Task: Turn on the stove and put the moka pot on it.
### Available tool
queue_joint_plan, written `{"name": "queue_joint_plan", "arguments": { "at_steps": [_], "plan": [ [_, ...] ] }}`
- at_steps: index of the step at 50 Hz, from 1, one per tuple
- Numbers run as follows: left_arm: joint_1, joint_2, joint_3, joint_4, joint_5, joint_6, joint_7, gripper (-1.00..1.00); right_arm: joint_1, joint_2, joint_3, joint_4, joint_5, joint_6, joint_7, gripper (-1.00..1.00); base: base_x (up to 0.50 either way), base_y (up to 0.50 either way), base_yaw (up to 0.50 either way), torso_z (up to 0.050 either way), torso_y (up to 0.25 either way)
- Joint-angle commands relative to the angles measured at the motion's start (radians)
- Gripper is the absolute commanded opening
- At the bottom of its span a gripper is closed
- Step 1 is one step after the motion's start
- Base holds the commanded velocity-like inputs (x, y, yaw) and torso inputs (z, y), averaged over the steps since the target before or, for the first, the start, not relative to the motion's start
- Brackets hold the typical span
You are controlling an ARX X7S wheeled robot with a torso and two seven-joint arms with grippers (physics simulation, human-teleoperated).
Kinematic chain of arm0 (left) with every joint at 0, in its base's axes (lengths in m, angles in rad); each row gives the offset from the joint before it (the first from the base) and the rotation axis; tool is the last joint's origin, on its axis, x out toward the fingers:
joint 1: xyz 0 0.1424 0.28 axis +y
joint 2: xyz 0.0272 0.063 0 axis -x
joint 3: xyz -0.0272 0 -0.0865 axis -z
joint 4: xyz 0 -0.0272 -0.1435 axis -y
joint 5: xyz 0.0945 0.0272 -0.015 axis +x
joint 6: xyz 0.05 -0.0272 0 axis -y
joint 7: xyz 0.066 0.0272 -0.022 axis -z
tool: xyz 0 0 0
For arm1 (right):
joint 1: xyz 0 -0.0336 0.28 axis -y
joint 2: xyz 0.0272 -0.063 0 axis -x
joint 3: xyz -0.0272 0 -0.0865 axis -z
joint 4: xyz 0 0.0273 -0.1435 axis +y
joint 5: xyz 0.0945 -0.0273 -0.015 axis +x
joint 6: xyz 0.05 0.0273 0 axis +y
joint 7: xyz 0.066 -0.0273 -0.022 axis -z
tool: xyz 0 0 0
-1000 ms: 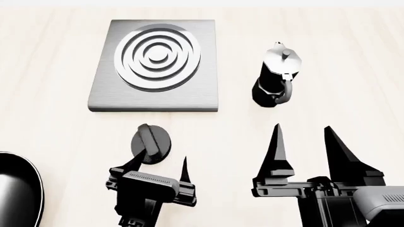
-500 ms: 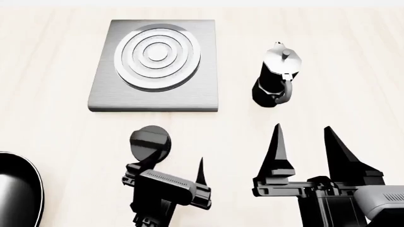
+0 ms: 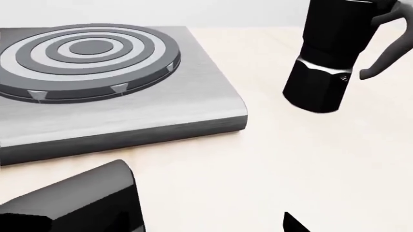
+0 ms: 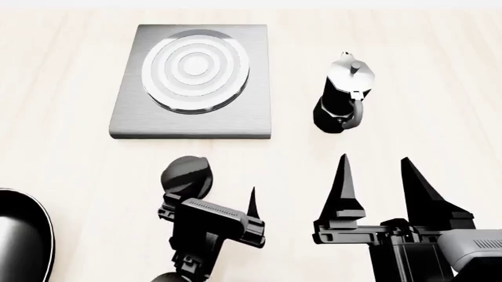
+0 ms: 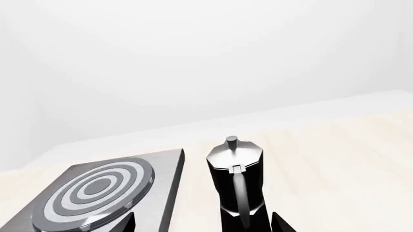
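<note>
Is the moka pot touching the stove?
Apart. The head view shows bare table between the moka pot and the stove; the left wrist view shows that gap too.

Brushed metal stove (image 4: 192, 111), glossy blk/silver moka pot (image 4: 344, 94), pale wood table (image 4: 70, 153)

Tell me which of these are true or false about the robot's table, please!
1. The moka pot sits on the stove. False: it stands on the table beside the stove.
2. The right gripper is open and holds nothing. True.
3. The moka pot lies on its side. False: it stands upright.
4. A black frying pan shows at the table's edge by the left arm. True.
5. The round black knob is on top of the burner rings. False: it lies on the table in front of the stove, by the left gripper.
</note>
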Motion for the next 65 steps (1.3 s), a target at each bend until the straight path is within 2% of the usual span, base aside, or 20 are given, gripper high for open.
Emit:
{"name": "queue_joint_plan", "arguments": {
  "at_steps": [1, 20, 28, 42, 53, 65],
  "plan": [
    [-0.048, 0.032, -0.029, -0.047, 0.025, 0.01, 0.009, 1.0, -0.006, -0.015, 0.022, -0.014, -0.017, 0.005, -0.02, 1.0, 0.0, 0.0, 0.0, 0.0, 0.0],
    [-0.074, 0.015, -0.039, 0.01, 0.007, -0.033, -0.011, 1.0, -0.004, -0.005, 0.018, -0.017, -0.011, 0.006, -0.009, 1.0, 0.0, 0.0, 0.0, 0.0, 0.0],
    [-0.043, -0.008, -0.024, 0.128, 0.003, -0.072, -0.026, 1.0, -0.004, -0.001, 0.017, -0.02, -0.007, 0.006, -0.004, 1.0, 0.0, 0.0, 0.0, 0.0, 0.0],
    [0.099, -0.097, -0.022, 0.437, 0.021, -0.105, -0.086, 1.0, 0.007, 0.003, 0.013, -0.003, -0.006, 0.004, 0.001, 1.0, 0.0, 0.0, 0.0, 0.0, 0.0],
    [0.206, -0.142, -0.105, 0.419, -0.006, 0.015, -0.101, 1.0, 0.177, 0.031, 0.044, 0.066, 0.071, 0.115, 0.0, 1.0, 0.0, 0.0, 0.0, 0.0, 0.0],
    [0.215, -0.156, -0.141, 0.422, -0.032, 0.021, -0.111, 1.0, 0.375, 0.021, 0.012, 0.285, 0.078, 0.142, -0.077, 1.0, 0.0, 0.0, 0.0, 0.0, 0.0]
  ]
}}
